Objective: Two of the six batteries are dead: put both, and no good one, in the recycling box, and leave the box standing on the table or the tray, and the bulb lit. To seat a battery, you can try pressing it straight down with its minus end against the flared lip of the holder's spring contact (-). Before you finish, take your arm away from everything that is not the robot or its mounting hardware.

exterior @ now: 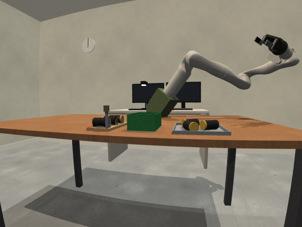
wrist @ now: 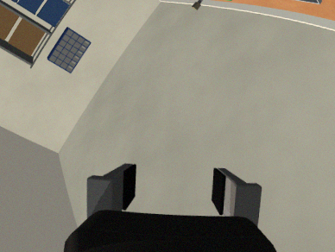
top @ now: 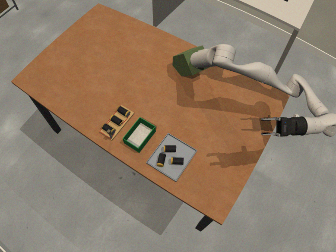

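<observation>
Fingers (top: 270, 126) (exterior: 262, 42) released and spread wide, nothing between them, well above the table (top: 130, 67) (exterior: 73, 133)

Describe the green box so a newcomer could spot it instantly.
On the brown table, look near the long edge across from the arm's green mount. The box stands between the wooden battery holder and the grey tray. Unlike those two, it has tall green walls, a pale floor and no batteries inside.
</observation>
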`<action>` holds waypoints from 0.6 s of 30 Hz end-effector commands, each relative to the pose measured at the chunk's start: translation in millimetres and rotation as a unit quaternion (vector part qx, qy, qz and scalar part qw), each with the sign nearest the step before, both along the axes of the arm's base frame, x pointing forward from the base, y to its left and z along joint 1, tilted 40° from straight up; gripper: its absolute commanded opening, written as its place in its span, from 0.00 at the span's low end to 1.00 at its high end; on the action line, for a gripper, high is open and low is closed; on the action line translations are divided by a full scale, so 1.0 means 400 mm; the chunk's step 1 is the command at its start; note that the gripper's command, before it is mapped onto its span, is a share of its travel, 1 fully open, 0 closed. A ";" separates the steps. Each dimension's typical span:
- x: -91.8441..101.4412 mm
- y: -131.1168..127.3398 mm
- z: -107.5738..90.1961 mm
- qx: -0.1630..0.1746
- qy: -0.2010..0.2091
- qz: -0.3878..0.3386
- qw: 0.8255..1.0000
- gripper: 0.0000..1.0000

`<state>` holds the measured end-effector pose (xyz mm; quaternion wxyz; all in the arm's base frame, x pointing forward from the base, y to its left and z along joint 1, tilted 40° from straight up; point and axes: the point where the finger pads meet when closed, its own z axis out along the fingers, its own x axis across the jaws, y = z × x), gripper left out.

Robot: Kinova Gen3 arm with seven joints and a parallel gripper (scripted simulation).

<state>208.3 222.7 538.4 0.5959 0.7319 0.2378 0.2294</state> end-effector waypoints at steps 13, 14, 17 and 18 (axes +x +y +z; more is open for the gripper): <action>-0.052 0.002 0.041 -0.008 -0.008 0.025 1.000 1.00; -0.061 0.001 0.048 -0.009 -0.010 0.029 1.000 1.00; -0.093 0.000 0.071 -0.014 -0.015 0.043 0.999 1.00; -0.105 -0.001 0.080 -0.016 -0.017 0.048 0.999 1.00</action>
